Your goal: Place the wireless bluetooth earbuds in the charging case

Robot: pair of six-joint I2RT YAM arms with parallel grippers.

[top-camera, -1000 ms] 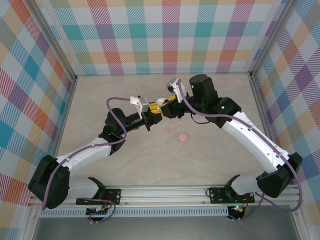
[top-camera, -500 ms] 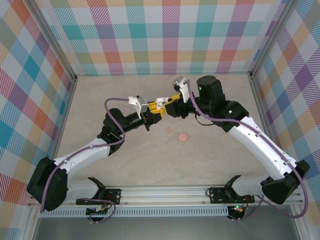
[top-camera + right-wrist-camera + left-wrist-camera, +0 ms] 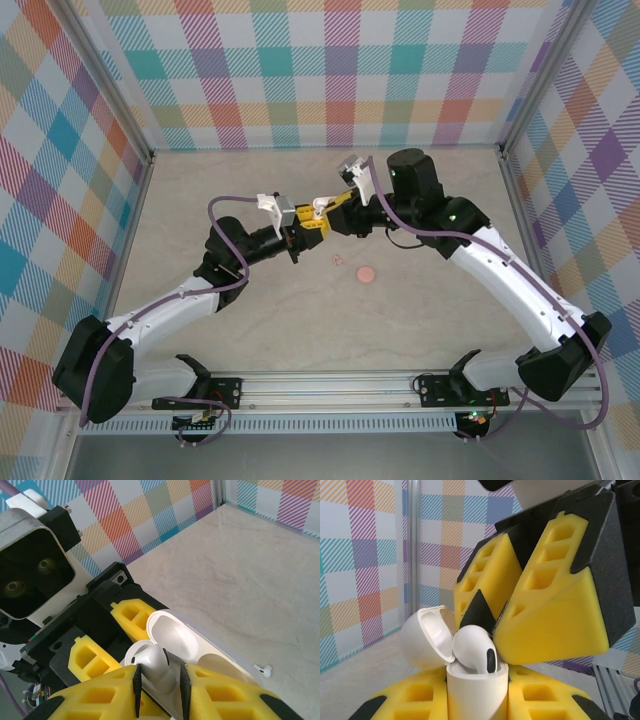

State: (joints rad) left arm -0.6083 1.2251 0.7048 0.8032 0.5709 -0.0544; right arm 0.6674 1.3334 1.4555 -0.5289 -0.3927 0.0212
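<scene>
The left gripper (image 3: 305,230), just left of the frame's centre in the overhead view, is clamped on the charging case (image 3: 477,692). It is in the same place as a second ago. The case stands upright between its yellow pads with its lid (image 3: 427,640) swung open to the left. One white earbud (image 3: 470,647) sits partly in the case mouth, its bulb above the rim. The right gripper (image 3: 160,680) meets it from the right, and its black tips stand either side of the earbud. Its jaws are narrower than a second ago. Its arm has swung back left from where it reached half a second ago. Lower right of the grippers, a tiny pinkish bit (image 3: 338,260) and a pink disc (image 3: 366,272) lie on the table (image 3: 250,190) where they were.
</scene>
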